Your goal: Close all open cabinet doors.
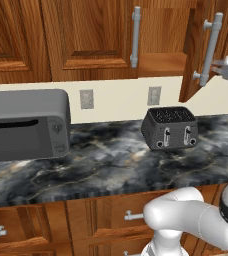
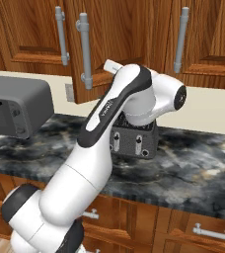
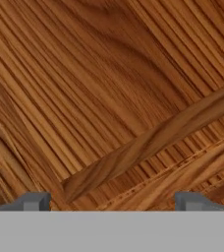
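Note:
One upper cabinet door [image 1: 195,55] stands swung out from the wall, its silver bar handle [image 1: 210,46] facing the room. Beside it the bare cabinet inside [image 1: 162,47] shows. In the right base view the same open door [image 2: 115,34] hangs above the toaster, partly behind my arm. My gripper [image 1: 225,66] sits at the far right, close against this door's face beside the handle. In the hand view the gripper [image 3: 113,203] is open, wood grain right in front of it and nothing between the fingertips [image 3: 35,202]. The neighbouring doors [image 1: 86,35] [image 2: 208,34] are shut.
A black toaster [image 1: 169,128] stands on the dark marble counter [image 1: 111,165] under the open door. A grey toaster oven [image 1: 26,125] sits at the left. Two wall outlets [image 1: 154,95] are behind. Wooden drawer fronts [image 1: 121,215] run below the counter.

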